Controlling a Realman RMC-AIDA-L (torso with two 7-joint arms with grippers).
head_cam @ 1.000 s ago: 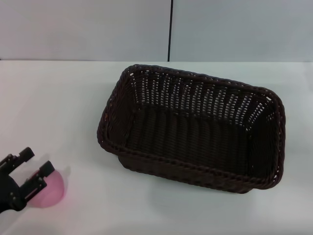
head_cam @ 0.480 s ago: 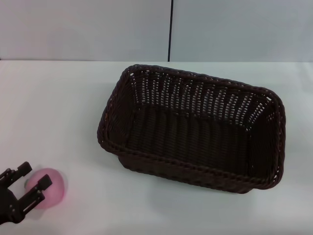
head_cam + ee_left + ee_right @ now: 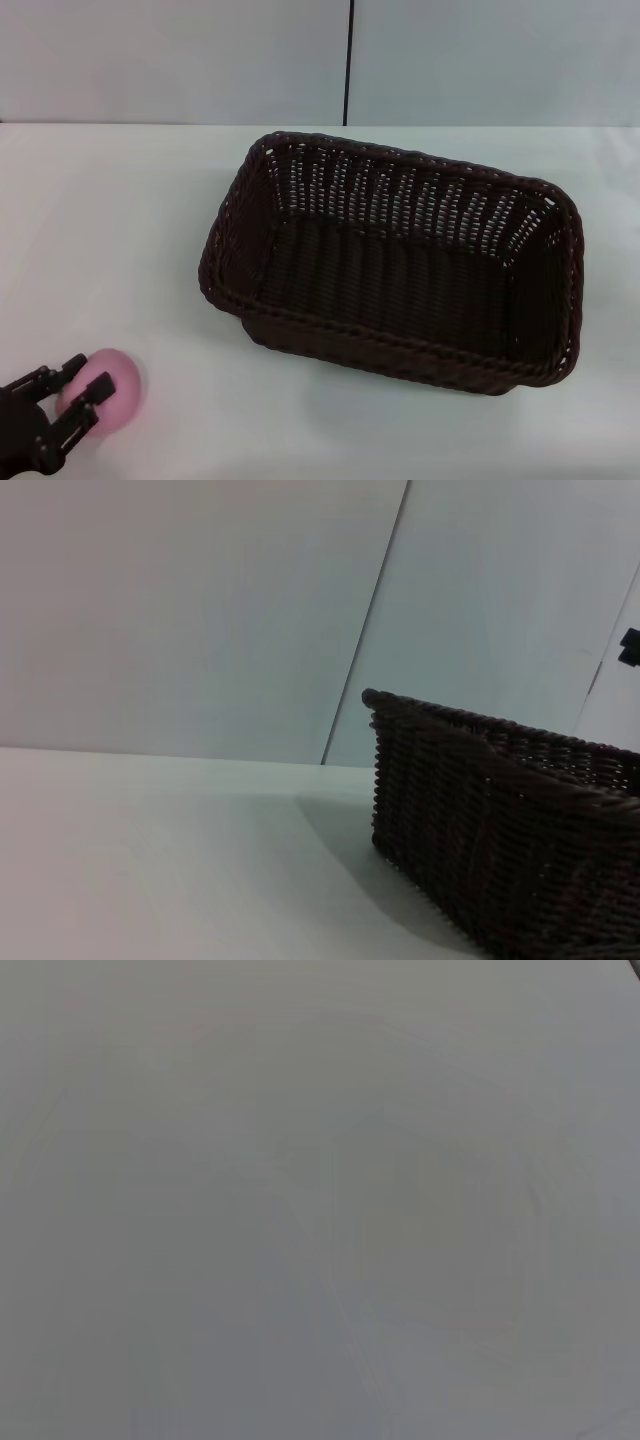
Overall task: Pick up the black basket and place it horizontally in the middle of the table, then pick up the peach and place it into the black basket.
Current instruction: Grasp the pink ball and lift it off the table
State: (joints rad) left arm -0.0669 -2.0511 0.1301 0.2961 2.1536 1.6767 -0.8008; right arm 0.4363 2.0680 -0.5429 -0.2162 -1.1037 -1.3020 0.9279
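Observation:
The black basket (image 3: 392,347) lies lengthwise in the middle of the white table (image 3: 110,220), slightly skewed, with nothing inside it. In the left wrist view, one corner of the black basket (image 3: 470,800) shows with its woven wall. The pink peach (image 3: 115,402) rests on the table near the front left corner, well apart from the basket. My left gripper (image 3: 84,374) is at the peach's near-left side, overlapping it, with its two black fingers apart. I cannot tell whether they touch the fruit. My right gripper is out of view.
A grey wall with a dark vertical seam (image 3: 348,60) runs behind the table's far edge. Bare tabletop lies between the peach and the basket. The right wrist view shows only a plain grey surface.
My left gripper has drawn back toward the near table edge and lower over the peach, its fingers now closer together. The peach has shifted slightly. The basket has not moved.

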